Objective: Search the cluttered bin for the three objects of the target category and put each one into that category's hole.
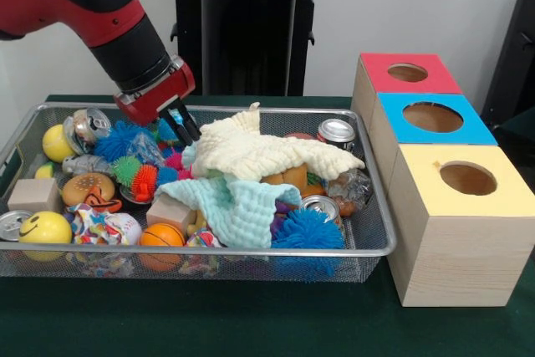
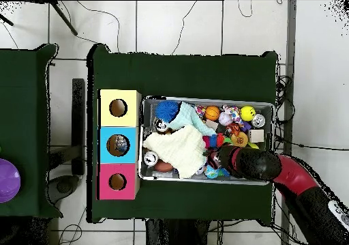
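Gripper [image 1: 185, 125] | jaws near-closed, holding nothing visible | tips touching cream cloth [image 1: 267, 152] edge | cloth spreads toward hole boxes [image 1: 456, 223]

A dark green cloth [image 1: 209, 323] covers the table across the bottom of the front view. In the overhead view, a purple round thing [image 2: 8, 179] sits at the left edge, on a second green table [image 2: 27, 71], and cables [image 2: 204, 24] trail over the pale floor [image 2: 313, 65] at the top.

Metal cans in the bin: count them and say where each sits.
4 show: a can at the far right, a second can near the front beside the blue spiky ball, a third far left, a fourth front left. Cloths may hide more.
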